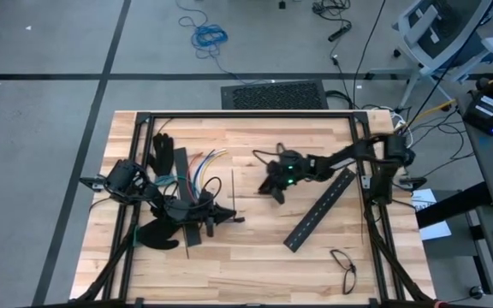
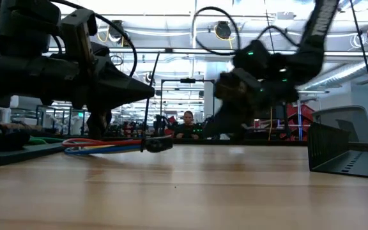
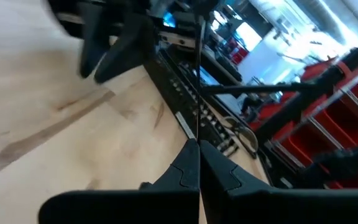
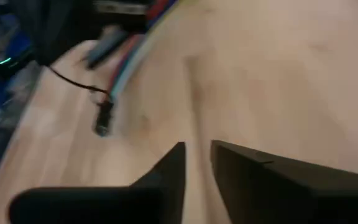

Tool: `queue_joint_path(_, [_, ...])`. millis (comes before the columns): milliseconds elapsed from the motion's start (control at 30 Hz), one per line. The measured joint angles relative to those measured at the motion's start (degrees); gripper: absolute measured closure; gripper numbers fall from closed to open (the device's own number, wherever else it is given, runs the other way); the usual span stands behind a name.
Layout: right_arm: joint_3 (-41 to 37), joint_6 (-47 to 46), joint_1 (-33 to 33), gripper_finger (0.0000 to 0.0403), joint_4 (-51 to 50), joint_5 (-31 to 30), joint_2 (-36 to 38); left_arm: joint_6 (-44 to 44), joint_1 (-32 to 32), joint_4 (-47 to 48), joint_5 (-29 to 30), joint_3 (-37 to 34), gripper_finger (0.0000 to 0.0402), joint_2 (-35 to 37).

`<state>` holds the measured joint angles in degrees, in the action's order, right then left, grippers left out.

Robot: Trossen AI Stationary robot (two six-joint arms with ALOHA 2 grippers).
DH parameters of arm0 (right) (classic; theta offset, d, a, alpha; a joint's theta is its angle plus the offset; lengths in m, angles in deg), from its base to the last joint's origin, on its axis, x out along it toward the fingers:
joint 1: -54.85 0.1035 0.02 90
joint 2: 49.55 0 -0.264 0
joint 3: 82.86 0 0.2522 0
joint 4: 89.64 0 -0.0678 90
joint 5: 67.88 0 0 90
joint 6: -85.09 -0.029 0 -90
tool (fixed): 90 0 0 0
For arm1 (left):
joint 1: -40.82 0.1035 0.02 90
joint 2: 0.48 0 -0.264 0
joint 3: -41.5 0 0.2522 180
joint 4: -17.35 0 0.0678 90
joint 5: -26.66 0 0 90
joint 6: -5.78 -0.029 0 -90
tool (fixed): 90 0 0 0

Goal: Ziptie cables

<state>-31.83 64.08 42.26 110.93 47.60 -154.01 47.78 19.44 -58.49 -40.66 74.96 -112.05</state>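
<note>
While apart, right hand [image 1: 274,192] (seemingly) beside cables [image 1: 197,164]

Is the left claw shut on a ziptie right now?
Yes. The left claw is shut on a ziptie: its tips meet, and the thin dark strip runs out straight from between them.

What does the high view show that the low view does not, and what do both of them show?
Only the high view shows the black gloves, the eyeglasses near the table's front right corner, a loose ziptie on the wood, and the floor around the table. Only the low view shows a person in the room behind. Both show the cables, the slotted black bar, the left gripper, and the right gripper.
</note>
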Motion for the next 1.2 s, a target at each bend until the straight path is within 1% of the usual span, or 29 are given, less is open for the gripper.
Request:
queue_joint_path(67, [3.6,3.1,0.0,0.0295,0.0,3.9,-4.2,-0.6,0.0,0.0,-1.5,0.0,0.0402,0.0])
queue_joint_path(133, [6.8,5.6,-0.4,0.0269,1.2,6.6,-8.5,-0.6,0.0,0.0,-2.2,0.0,0.0402,0.0])
queue_joint_path(233, [10.4,11.1,-1.6,0.0248,5.7,14.2,-14.0,-0.8,0.0,0.0,-2.3,0.0,0.0402,0.0])
queue_joint_path(300, [11.5,10.9,-3.1,0.0247,11.7,20.1,-17.3,-0.9,0.0,0.0,-2.0,0.0,0.0402,0.0])
queue_joint_path(433, [11.4,4.1,-6.5,0.0262,29.6,31.2,-23.5,-0.9,0.0,0.0,-0.9,0.0,0.0402,0.0])
queue_joint_path(500, [11.6,2.3,-7.3,0.027,36.7,34.0,-26.6,-1.6,0.0,0.0,0.1,0.0,0.0402,0.0])
queue_joint_path(567, [13.0,2.8,-7.1,0.0275,39.4,34.5,-29.5,-2.8,0.0,0.0,0.7,0.0,0.0402,0.0])
queue_joint_path(733, [21.4,8.3,-3.9,0.028,39.4,36.7,-36.3,-5.3,0.1,0.0,2.5,0.0,0.0402,0.0])
queue_joint_path(833, [26.8,8.0,-2.8,0.028,38.8,39.4,-39.2,-5.0,0.0,0.0,2.8,0.0,0.0402,0.0])
queue_joint_path(900, [29.1,8.4,-2.7,0.028,37.5,39.9,-40.2,-5.2,0.0,0.0,2.8,0.0,0.0402,0.0])
queue_joint_path(967, [30.5,11.4,-2.7,0.028,34.4,41.1,-40.5,-5.8,0.0,0.0,2.8,0.0,0.0402,0.0])
queue_joint_path(1133, [33.0,21.9,-2.3,0.028,22.8,42.6,-40.3,-9.3,-0.1,0.0,1.9,0.0,0.0402,0.0])
queue_joint_path(1200, [33.1,23.4,-1.7,0.028,22.4,42.4,-40.3,-9.9,-0.1,0.0,1.7,0.0,0.0402,0.0])
